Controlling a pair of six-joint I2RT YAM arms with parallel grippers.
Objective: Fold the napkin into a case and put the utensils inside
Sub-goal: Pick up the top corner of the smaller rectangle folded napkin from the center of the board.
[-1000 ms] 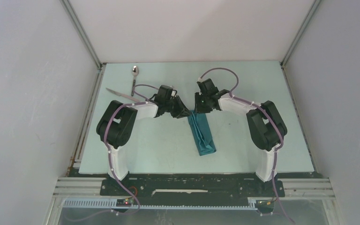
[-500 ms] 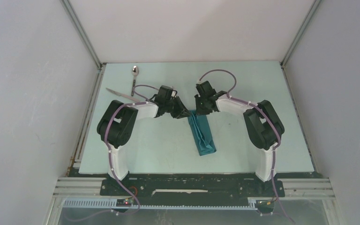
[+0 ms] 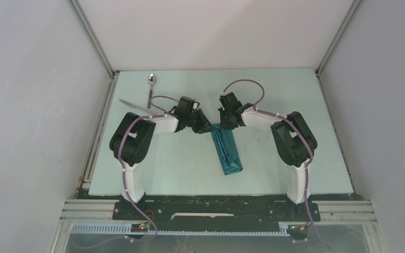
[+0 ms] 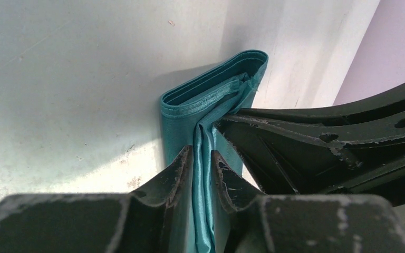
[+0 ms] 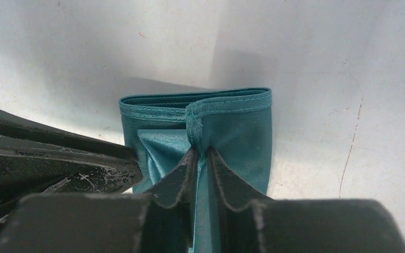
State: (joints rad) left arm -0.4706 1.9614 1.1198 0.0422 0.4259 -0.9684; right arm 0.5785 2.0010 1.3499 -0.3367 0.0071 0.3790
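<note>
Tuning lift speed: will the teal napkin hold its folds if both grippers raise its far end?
Probably floppy: the napkin puckers in soft layers where the left gripper and right gripper pinch it. Its satin sheen suggests layers may slide apart. Thin cloth, likely light.

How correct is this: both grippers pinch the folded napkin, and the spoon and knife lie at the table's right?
No: the top view shows the spoon and knife at the table's far left. The left gripper and right gripper do pinch the napkin.
</note>
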